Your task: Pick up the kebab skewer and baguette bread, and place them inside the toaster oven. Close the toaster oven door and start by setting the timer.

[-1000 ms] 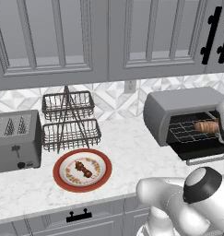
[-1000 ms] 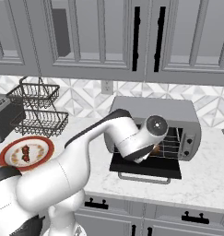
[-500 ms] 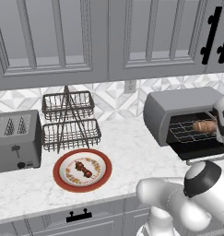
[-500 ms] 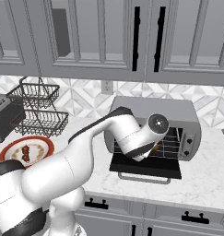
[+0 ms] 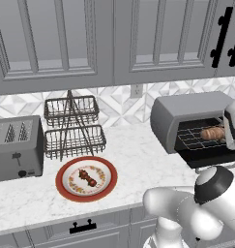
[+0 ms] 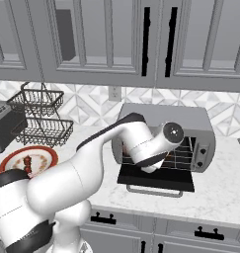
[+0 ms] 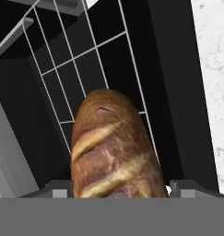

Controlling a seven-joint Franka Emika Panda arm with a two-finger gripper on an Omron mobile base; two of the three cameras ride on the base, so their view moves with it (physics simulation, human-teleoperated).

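The golden-brown baguette bread lies between the fingers of my gripper, which is shut on its sides. It hangs just over the wire rack inside the toaster oven. From the left base view the baguette bread shows in the dark cavity, with the hand at the right edge. The toaster oven door lies open and flat in front of the toaster oven. The kebab skewer rests on a red-rimmed plate at the left; the kebab skewer also shows in the right base view.
A grey four-slot toaster stands at the far left. A two-tier wire basket stand sits behind the plate. Grey wall cabinets hang above. My own arm crosses in front of the oven's mouth.
The baguette has edged slightly deeper into the oven with the gripper. The arm's elbow has shifted a little. The kebab and plate have not moved.
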